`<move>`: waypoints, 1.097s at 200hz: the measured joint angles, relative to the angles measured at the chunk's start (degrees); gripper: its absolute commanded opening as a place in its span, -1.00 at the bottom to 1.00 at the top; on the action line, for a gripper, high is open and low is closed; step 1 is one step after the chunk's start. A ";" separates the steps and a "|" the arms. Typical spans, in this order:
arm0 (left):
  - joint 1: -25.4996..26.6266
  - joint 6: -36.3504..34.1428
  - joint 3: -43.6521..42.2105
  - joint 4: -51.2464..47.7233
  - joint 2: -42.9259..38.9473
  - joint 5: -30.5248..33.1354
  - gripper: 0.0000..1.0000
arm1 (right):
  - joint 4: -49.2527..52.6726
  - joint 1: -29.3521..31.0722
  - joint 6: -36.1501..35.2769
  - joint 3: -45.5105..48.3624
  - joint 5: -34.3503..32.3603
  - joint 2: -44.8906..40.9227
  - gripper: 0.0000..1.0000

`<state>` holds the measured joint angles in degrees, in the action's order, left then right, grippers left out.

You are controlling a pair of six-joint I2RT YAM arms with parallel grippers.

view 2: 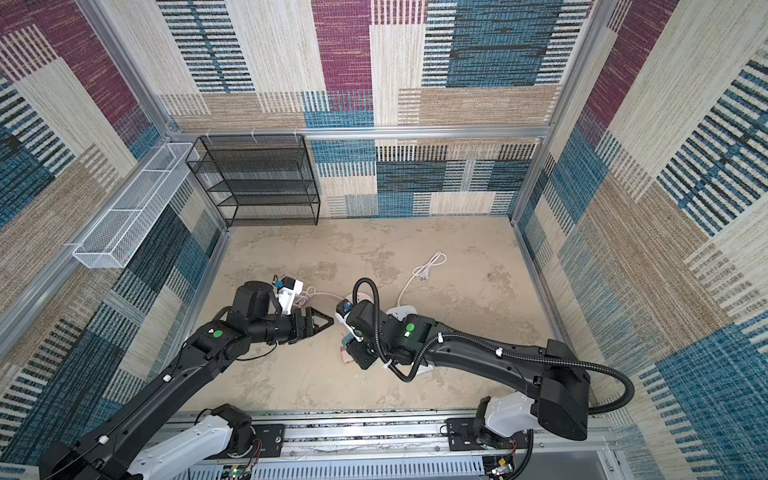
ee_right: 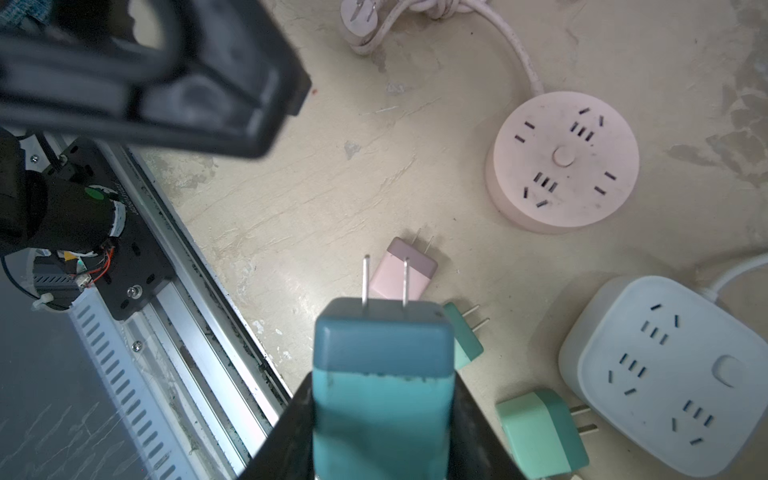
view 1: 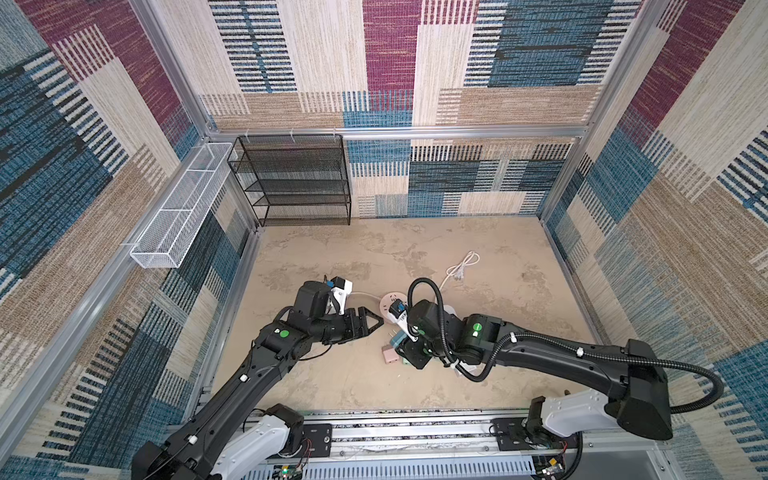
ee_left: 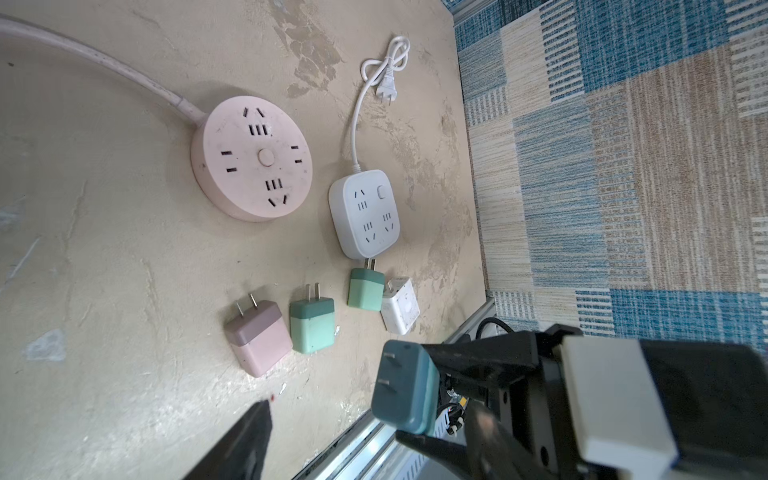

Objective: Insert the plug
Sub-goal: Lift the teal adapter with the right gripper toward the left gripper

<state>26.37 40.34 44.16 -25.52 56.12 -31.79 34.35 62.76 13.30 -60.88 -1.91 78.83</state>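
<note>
The right gripper [ee_left: 417,394] has its jaws clamped on the rear body of the blue plug [ee_right: 382,357], presumably so both prongs project bare beyond the fingertips toward the pink round socket [ee_right: 563,160] ahead, while the left gripper [view 1: 376,323] hovers opposite, jaws apart and empty.

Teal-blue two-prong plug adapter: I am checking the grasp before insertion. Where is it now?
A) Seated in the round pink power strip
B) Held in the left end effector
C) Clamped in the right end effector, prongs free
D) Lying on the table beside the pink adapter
C: the right wrist view shows the teal-blue two-prong plug adapter clamped in the right end effector, with both prongs bare.
</note>
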 measured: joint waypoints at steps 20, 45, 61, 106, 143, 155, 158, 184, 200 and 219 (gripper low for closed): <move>1.11 0.22 0.00 1.31 2.01 -0.09 0.42 | -0.90 -0.11 -0.74 -0.02 0.04 0.22 -1.00; 2.34 0.46 -0.22 2.86 3.76 -0.09 0.40 | -1.64 -0.13 -1.40 -0.15 0.37 1.07 -1.00; 2.99 0.94 -0.74 4.22 4.33 -0.57 0.36 | -1.81 -0.15 -1.66 -0.26 0.42 1.42 -1.00; 4.85 1.88 -1.01 6.43 5.88 -2.99 0.25 | -1.95 -0.15 -2.89 -1.64 0.79 1.90 -1.00; 6.03 3.37 -1.20 7.26 6.78 -4.24 -0.17 | -1.97 -0.15 -3.72 -2.49 0.79 2.21 -1.00; 6.40 3.37 -1.44 7.34 7.04 -4.52 -0.22 | -1.97 -0.15 -4.13 -2.73 0.79 2.25 -1.00; 6.45 3.39 -1.55 7.54 7.10 -4.63 -0.22 | -1.90 -0.15 -4.13 -2.78 0.79 2.27 -1.00; 6.75 3.61 -1.95 8.94 7.41 -4.61 -0.29 | -1.36 -0.26 -4.35 -2.97 0.72 2.49 -1.00; 6.82 3.80 -2.01 9.38 7.48 -4.63 -0.34 | -0.94 -0.28 -4.39 -3.04 0.61 2.58 -1.00; 6.97 3.93 -2.21 9.75 7.52 -4.68 -0.54 | -0.59 -0.37 -4.52 -3.08 0.59 2.58 -1.00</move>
<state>33.34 44.27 41.95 -15.77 63.64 -36.47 33.76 62.39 8.78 -63.96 -1.32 81.41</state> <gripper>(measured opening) 0.356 0.422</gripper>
